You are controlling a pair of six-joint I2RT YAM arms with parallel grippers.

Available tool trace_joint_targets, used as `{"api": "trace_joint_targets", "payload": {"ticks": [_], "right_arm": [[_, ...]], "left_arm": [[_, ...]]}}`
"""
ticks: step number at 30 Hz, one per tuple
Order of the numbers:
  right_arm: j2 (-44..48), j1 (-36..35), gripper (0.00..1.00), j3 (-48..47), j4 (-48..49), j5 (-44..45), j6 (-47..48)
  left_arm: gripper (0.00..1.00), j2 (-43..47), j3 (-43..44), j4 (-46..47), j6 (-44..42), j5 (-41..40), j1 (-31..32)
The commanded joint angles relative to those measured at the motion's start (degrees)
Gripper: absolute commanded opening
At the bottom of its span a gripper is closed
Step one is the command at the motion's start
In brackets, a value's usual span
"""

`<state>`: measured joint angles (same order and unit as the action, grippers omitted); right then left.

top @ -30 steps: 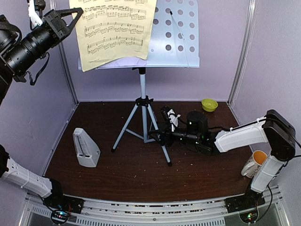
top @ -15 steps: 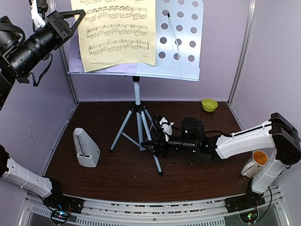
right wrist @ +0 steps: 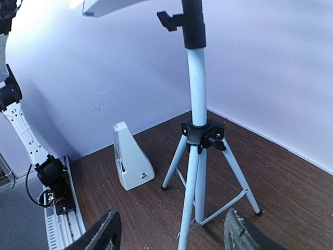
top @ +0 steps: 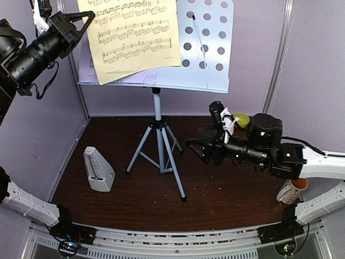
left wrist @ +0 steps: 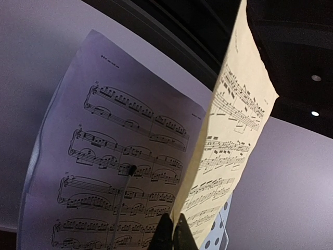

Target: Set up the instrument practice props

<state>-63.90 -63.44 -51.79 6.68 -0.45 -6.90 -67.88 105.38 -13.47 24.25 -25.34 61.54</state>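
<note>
**Stand raised, metronome placed, yellow page in hand at the desk.**

At the near left of the table point(top: 226, 190) the small grey metronome point(top: 98, 170) is set upright, well apart from the silver tripod point(top: 160, 141). Right of the tripod, the right end effector point(top: 197, 149) is held wide open and empty, near the legs but touching nothing. The tripod is planted mid-table and the grey perforated desk point(top: 210, 43) is carried on top. The lilac page point(left wrist: 104, 156) is laid flat against the desk. The pale yellow page point(top: 135, 38) is hung askew in front of it, pinched at its edge by the closed left end effector point(top: 85, 20). The task is judged nearly done, with only the seating, squaring and release of the yellow page left.
</note>
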Motion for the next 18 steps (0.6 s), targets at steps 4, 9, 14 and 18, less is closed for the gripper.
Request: {"api": "trace_joint_targets", "payload": {"ticks": [4,9,14,18], "right_arm": [[10.7,-4.5,0.66,-6.0,-20.1,9.2,-2.7],[13.8,-7.1,0.65,-13.0,-24.2,16.7,-2.8],[12.1,-8.0,0.61,-21.4,-24.0,24.9,-3.2],[9.5,-8.2,0.6,-27.8,-22.8,30.8,-4.0]], "left_arm": [[0.0,-0.7,-0.5,1.6,6.8,-4.7,-0.2],[0.0,0.0,-2.3,2.3,8.6,-5.7,-0.3],[0.0,-0.1,-3.5,2.6,9.5,-4.2,-0.3],[0.0,0.4,-4.8,3.5,8.7,-3.5,-0.3]]}}
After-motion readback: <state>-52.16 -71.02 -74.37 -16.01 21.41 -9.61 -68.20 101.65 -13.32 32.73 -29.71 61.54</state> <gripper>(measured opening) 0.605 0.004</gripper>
